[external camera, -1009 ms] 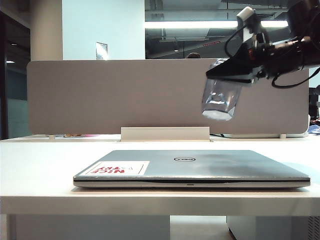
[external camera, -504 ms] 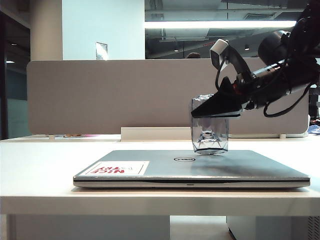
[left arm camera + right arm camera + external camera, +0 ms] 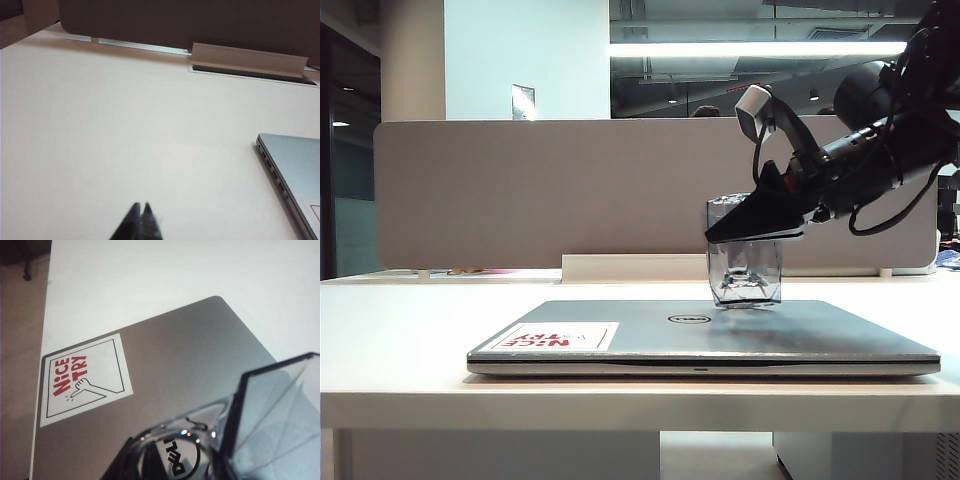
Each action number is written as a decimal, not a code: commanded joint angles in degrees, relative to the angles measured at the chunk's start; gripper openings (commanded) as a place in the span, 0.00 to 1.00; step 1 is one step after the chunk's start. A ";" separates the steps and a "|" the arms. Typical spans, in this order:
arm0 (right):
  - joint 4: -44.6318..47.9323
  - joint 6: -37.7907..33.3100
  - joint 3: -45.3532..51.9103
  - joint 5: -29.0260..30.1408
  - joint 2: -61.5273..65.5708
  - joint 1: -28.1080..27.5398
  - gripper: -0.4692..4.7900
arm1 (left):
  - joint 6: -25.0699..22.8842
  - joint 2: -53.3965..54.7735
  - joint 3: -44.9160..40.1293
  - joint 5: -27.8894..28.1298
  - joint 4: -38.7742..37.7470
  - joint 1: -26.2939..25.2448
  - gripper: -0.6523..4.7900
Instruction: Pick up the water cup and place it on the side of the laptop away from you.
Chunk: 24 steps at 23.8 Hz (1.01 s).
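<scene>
Your right gripper (image 3: 760, 222) reaches in level from the right, clamping the water cup (image 3: 745, 270) upright above the laptop (image 3: 700, 335); the left gripper (image 3: 140, 220) sits pinched closed over the table (image 3: 125, 130).

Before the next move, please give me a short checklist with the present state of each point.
1. Right pincer shut on the small clear faceted water cup: ok.
2. Cup upright: ok.
3. Cup set down beyond the flat silver-grey laptop: not ok, it is above the lid.
4. Cup base touching the lid: cannot tell.
5. Left pincer shut, above the white table, apart from the laptop: ok.
</scene>
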<state>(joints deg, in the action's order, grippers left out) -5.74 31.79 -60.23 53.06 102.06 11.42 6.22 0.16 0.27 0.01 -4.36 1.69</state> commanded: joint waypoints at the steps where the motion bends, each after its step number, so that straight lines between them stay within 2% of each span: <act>1: -6.32 -1.09 0.50 -3.93 0.28 -0.11 0.08 | -0.02 0.07 0.17 -0.26 0.17 0.00 0.11; 16: -13.81 -1.16 1.16 -7.74 0.33 -0.11 0.08 | -0.02 0.07 0.17 -0.26 0.15 0.00 0.11; 21: -13.79 -1.16 2.32 -8.41 0.31 -0.11 0.20 | -0.02 0.07 0.17 -0.26 0.15 0.00 0.11; 24: -13.92 -1.20 2.51 -8.41 0.31 -0.11 0.21 | -0.02 0.07 0.17 -0.26 0.15 0.00 0.11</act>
<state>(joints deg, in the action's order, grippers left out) -14.76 32.77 -58.41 48.49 101.36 11.09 6.22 0.21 0.27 0.01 -4.56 1.69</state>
